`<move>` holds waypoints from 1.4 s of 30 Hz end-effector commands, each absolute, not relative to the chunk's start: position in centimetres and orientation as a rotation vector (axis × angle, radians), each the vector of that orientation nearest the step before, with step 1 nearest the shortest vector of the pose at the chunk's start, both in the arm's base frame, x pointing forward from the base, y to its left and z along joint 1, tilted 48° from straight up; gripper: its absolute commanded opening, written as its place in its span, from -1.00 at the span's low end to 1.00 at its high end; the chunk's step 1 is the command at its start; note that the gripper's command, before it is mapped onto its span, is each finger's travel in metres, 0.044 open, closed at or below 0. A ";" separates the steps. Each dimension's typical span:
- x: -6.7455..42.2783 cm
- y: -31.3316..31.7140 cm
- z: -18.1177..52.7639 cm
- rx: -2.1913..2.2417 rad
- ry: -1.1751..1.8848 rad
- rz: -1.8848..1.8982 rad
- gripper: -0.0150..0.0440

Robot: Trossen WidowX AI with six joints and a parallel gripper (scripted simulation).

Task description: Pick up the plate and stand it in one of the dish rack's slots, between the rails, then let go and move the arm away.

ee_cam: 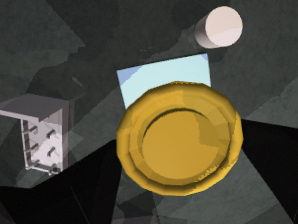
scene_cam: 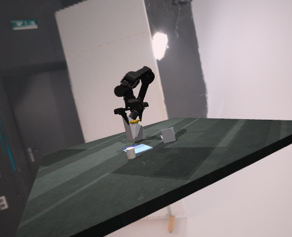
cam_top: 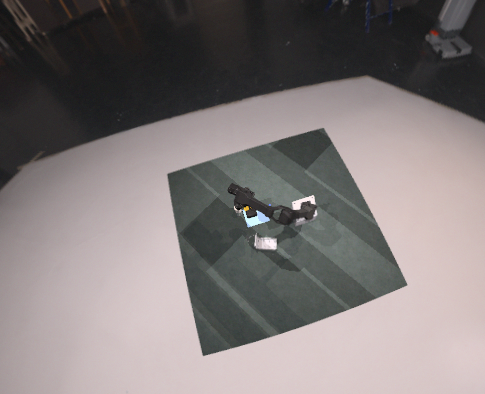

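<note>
The yellow round plate (cam_top: pixel 246 208) (scene_cam: pixel 135 121) (ee_cam: pixel 180 155) is held nearly level, well above the table. My gripper (scene_cam: pixel 135 121) (ee_cam: pixel 177 137) is shut on it, with one black finger at each side of the rim. The small light grey dish rack (cam_top: pixel 266 243) (scene_cam: pixel 168 135) (ee_cam: pixel 37 106) stands on the table, apart from the plate; in the wrist view it is at the left, with short pegs showing inside it. Its slots are too small to tell apart in the top and exterior views.
A light blue patterned mat (cam_top: pixel 260 219) (scene_cam: pixel 142 148) (ee_cam: pixel 165 75) lies below the plate. A white cylinder (scene_cam: pixel 130 153) (ee_cam: pixel 223 26) stands at its edge. A pale block (scene_cam: pixel 133 132) stands at the arm's base. The dark green table top (cam_top: pixel 240 300) (scene_cam: pixel 87 186) extends around them.
</note>
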State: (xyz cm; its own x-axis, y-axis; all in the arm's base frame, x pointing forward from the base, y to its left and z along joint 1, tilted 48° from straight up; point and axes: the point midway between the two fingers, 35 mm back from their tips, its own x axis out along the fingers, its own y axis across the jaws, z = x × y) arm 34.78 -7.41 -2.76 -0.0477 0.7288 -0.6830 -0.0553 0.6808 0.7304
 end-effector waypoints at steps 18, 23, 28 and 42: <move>33.5 -5.3 4.1 0.903 1.655 0.367 -0.49; 32.7 -3.8 6.1 1.031 1.707 0.224 -0.49; 31.6 -2.3 7.9 1.158 1.750 0.076 -0.49; 27.9 1.8 12.2 1.502 1.823 -0.364 -0.49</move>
